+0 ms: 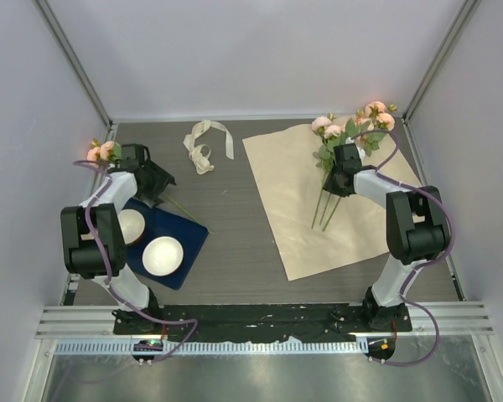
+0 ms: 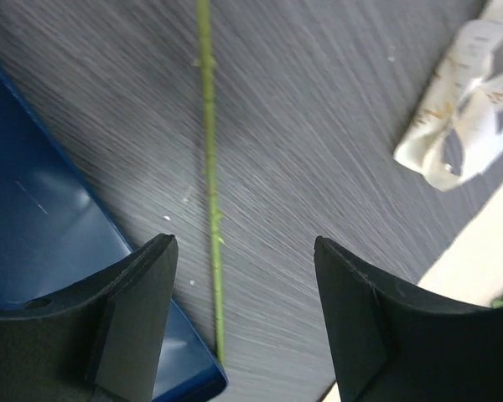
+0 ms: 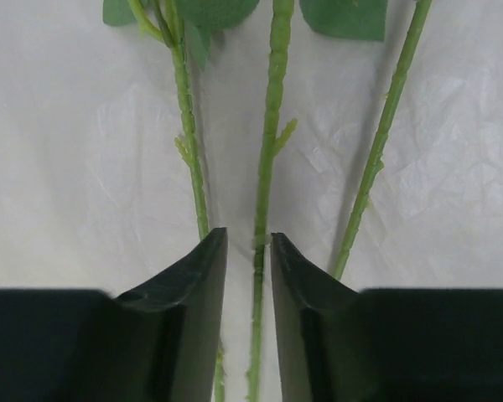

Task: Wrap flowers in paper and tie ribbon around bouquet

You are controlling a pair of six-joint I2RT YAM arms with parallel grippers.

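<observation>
My R gripper (image 3: 249, 239) barely parted round flowers (image 1: 331, 127) stem on paper (image 1: 293, 167), prob staged for wrap; L gripper (image 2: 243, 243) spread over stray stem (image 2: 210, 167) off paper.

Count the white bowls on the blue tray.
2. The near bowl sits in full view on the tray. The far bowl lies left of it, partly covered by the left arm. A third hidden there looks unlikely.
</observation>
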